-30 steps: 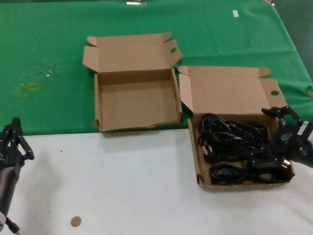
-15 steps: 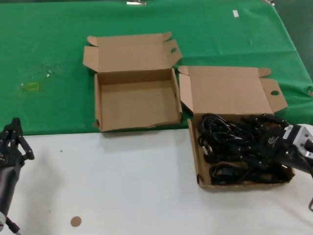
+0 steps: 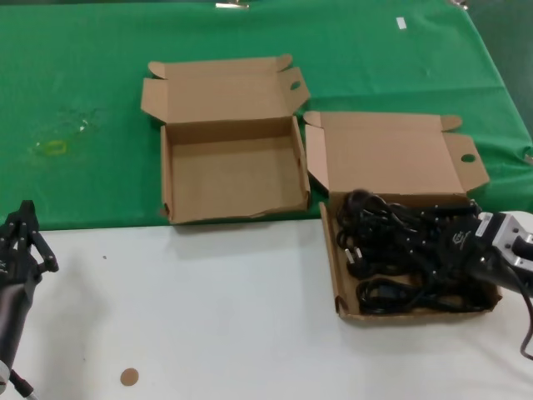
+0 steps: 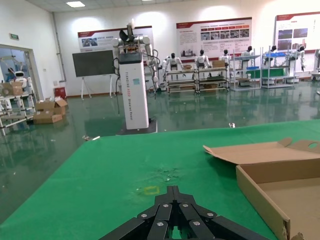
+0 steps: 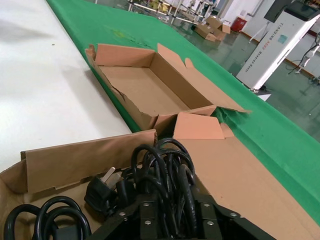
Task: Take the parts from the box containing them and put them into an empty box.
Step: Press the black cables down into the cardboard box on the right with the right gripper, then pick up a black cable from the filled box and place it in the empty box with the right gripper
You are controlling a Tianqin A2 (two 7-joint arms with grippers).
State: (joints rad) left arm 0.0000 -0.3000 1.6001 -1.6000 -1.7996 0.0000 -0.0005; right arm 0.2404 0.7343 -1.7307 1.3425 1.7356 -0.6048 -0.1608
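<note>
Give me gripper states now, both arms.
Left gripper: shut, holding nothing, parked at the table's near left.
Right gripper: in the box, on the black cables; grip cannot be told.

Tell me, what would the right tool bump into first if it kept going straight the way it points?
Probably the black cables themselves. The right tool is already down in the full box, with its fingers among the coils. Beyond them lies that box's open lid.

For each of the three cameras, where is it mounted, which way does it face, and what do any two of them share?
Head view: high, looking down at both boxes; left tool parked, right tool in the cables.
Left wrist view: low, facing over the green cloth into a hall; own tool at the edge.
Right wrist view: in the full box, facing the empty box.
All three show the empty box.
</note>
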